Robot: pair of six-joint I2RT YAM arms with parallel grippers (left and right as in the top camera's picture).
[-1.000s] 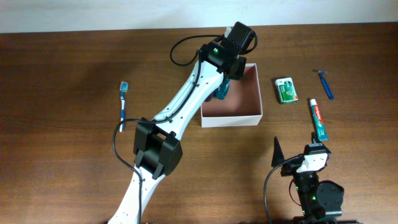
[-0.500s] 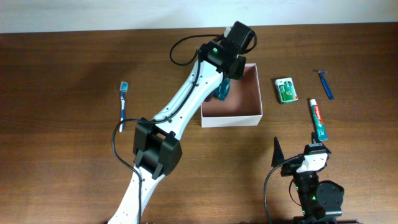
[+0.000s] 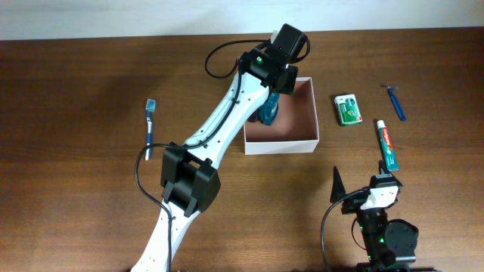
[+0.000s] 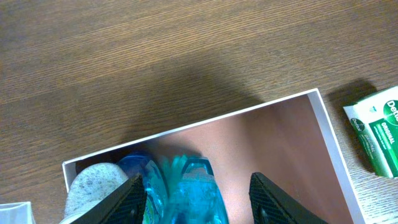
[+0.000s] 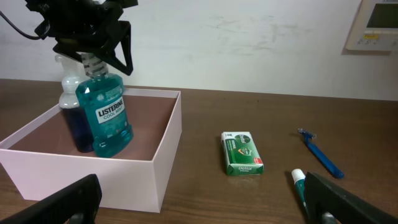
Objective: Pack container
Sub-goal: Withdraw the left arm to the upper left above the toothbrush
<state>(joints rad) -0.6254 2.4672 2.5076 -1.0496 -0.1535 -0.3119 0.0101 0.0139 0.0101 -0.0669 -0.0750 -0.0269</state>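
The container (image 3: 281, 143) sits toward the far edge of the surface (image 3: 91, 196), a little right of the middle. A mouthwash bottle (image 5: 106, 118) stands upright in its far-left corner, touching a darker bottle (image 5: 69, 121).

The likely trouble is at the mouthwash. The left gripper (image 4: 198, 200) hangs right over its cap, jaws apart on either side and seemingly clear of it. A lift that drifts sideways could catch the neck with a finger and tip the tall bottle or knock its neighbour. A brush against the wall could also shove the container.

Outside it, a packet (image 3: 349, 109), razor (image 3: 394, 101) and toothpaste (image 3: 387, 143) lie toward the right edge, and a toothbrush (image 3: 150, 125) lies well to the left.

The left arm stretches from the near edge diagonally over the container's left wall, wrist pointing down. The right gripper (image 3: 363, 185) rests by the near edge, jaws wide, holding nothing.
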